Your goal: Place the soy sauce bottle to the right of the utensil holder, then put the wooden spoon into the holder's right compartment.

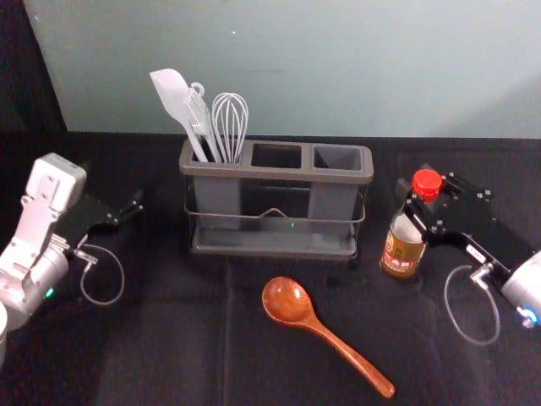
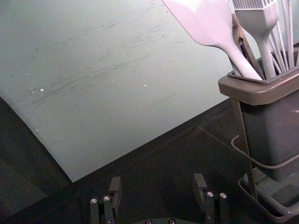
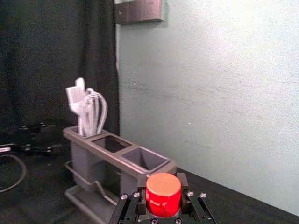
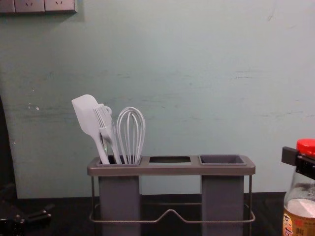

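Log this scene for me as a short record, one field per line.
holder: upright, compartments in a row
left compartment: spatula, brush and whisk, among others
right compartment: no utensil in it
soy sauce bottle: right of the holder, red cap up
right gripper: jaws closed on the bottle's neck
wooden spoon: lying before the holder, handle pointing away
left gripper: left of the holder, jaws open

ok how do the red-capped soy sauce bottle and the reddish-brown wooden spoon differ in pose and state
The red-capped soy sauce bottle is upright, while the reddish-brown wooden spoon lies flat on the table. The right gripper grips the bottle near its cap; nothing holds the spoon. Both are outside the grey three-slot utensil holder.
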